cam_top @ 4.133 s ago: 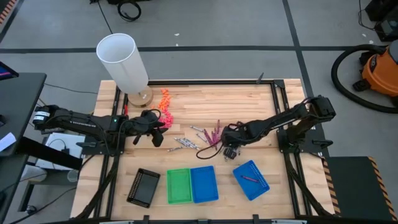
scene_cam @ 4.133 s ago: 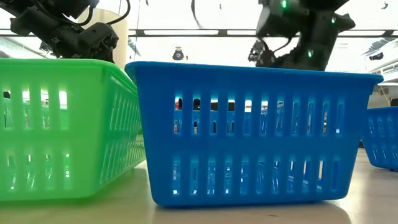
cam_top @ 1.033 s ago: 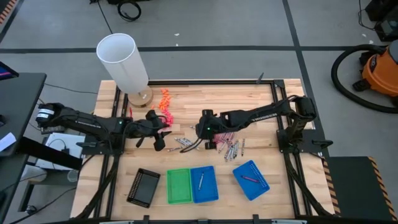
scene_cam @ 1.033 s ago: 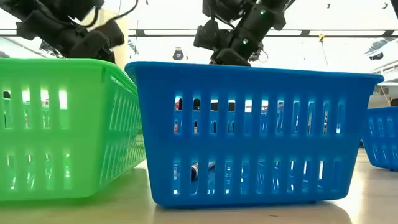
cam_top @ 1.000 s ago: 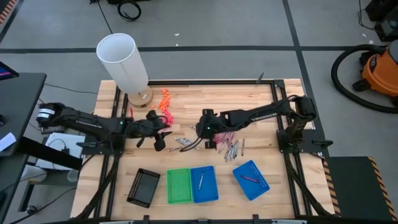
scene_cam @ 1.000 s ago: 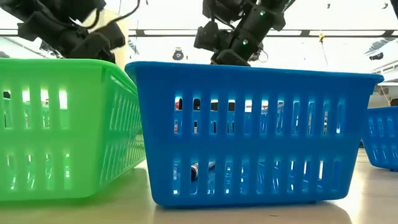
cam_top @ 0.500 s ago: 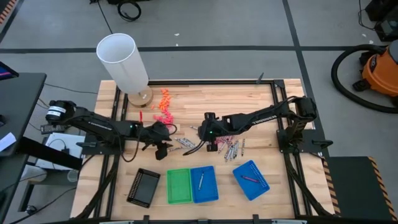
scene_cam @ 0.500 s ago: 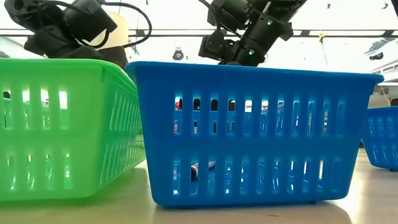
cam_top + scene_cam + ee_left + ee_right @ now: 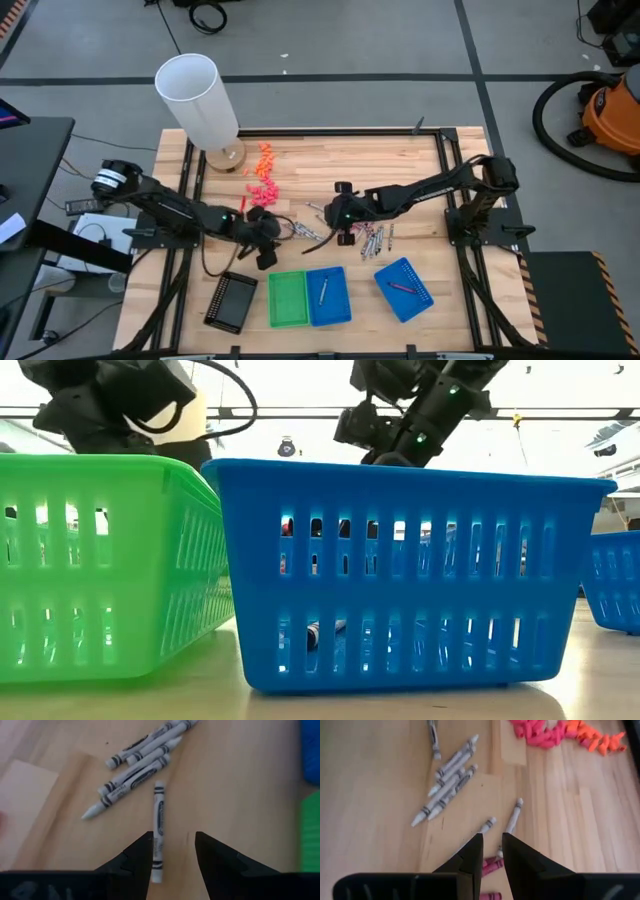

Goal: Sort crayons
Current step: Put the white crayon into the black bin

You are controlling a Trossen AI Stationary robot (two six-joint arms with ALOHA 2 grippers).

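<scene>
stretching across the middle of the high view, a wooden table [image 9: 330, 150] carries a tall white cylinder [image 9: 198, 100] at upper left and a row of trays along the lower edge: a black tray [image 9: 231, 300], a green basket [image 9: 287, 298], a blue basket [image 9: 328, 295] with one crayon [image 9: 322, 291] inside, and a second blue tray [image 9: 404, 288] at lower right holding a magenta crayon [image 9: 402, 287]. both dark arms reach toward frame centre. left gripper [image 9: 268, 238] hangs low just above the green basket, fingers [image 9: 137, 857] parted and empty, straddling a silver-grey crayon [image 9: 158, 830] lying on the wood; a cluster of silver-grey crayons [image 9: 137, 762] lies close beyond it. right gripper [image 9: 342, 212] sits centre frame, fingers [image 9: 472, 857] nearly together with only a narrow gap and nothing between them, over more loose grey crayons [image 9: 447, 777] and some magenta crayons [image 9: 490, 865]. a heap of orange and pink bits [image 9: 263, 168] lies upper left of centre.
</scene>
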